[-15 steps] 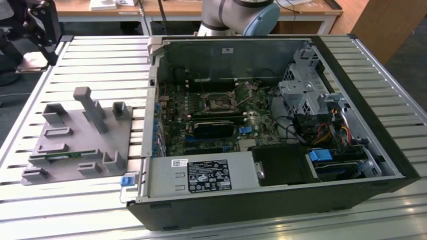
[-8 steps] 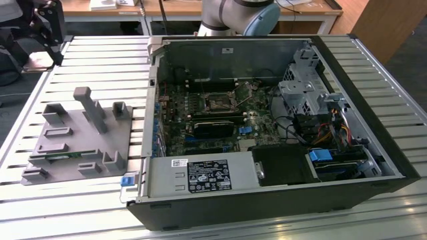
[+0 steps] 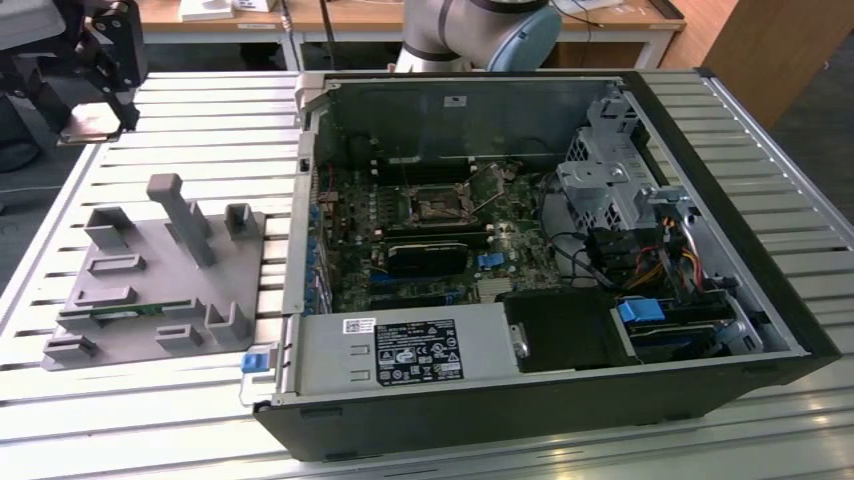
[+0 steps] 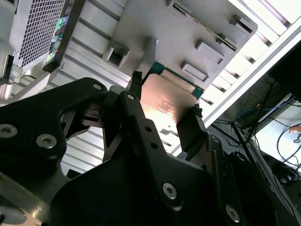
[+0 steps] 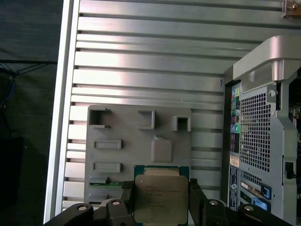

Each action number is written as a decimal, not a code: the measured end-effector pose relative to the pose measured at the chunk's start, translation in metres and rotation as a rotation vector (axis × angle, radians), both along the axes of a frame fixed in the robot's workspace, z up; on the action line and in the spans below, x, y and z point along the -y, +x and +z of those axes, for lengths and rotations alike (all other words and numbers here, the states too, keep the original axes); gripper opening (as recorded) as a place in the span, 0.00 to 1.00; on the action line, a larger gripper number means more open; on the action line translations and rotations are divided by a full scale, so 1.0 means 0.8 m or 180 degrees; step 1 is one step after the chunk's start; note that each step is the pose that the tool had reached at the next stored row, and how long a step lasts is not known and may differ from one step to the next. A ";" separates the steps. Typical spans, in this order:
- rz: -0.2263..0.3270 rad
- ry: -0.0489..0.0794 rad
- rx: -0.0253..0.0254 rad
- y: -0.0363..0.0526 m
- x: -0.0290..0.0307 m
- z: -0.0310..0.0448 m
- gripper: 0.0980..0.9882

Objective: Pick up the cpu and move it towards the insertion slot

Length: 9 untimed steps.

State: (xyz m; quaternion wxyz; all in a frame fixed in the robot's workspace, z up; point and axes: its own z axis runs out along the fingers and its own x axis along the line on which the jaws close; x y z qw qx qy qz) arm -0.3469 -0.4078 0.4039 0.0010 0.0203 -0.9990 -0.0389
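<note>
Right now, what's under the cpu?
The gripper holds the cpu above the gray fixture on the slatted table. The chip covers the fixture part directly beneath.

The cpu (image 5: 161, 197) has a smooth, shiny metal top; the gripper (image 5: 160, 188) is matt black. Beside the computer case (image 3: 534, 250), the holder (image 3: 147, 280) is matt grey plastic, the table (image 3: 160, 420) ribbed shiny metal.

Right now that's one chip (image 5: 161, 200), one tool (image 5: 161, 192), one grey holder tray (image 3: 134, 250), one open computer case (image 3: 534, 420) with one socket (image 3: 437, 205), and one slatted surface (image 3: 200, 110).
</note>
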 end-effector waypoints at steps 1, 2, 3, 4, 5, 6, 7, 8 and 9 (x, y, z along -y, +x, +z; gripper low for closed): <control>0.0000 0.0001 0.0000 0.001 0.0000 0.0000 0.50; 0.0000 0.0001 0.0000 0.002 0.0000 0.0000 0.50; 0.0000 0.0001 0.0000 0.003 0.0000 0.0000 0.50; 0.0000 0.0002 0.0000 0.003 0.0000 -0.0001 0.50; 0.0000 0.0002 0.0000 0.004 0.0000 0.0000 0.50; 0.0001 0.0003 0.0000 0.005 0.0000 0.0000 0.50; 0.0001 0.0004 0.0000 0.006 0.0000 0.0000 0.50; 0.0001 0.0005 0.0000 0.008 0.0000 0.0000 0.50; 0.0002 0.0006 0.0000 0.009 0.0000 0.0000 0.50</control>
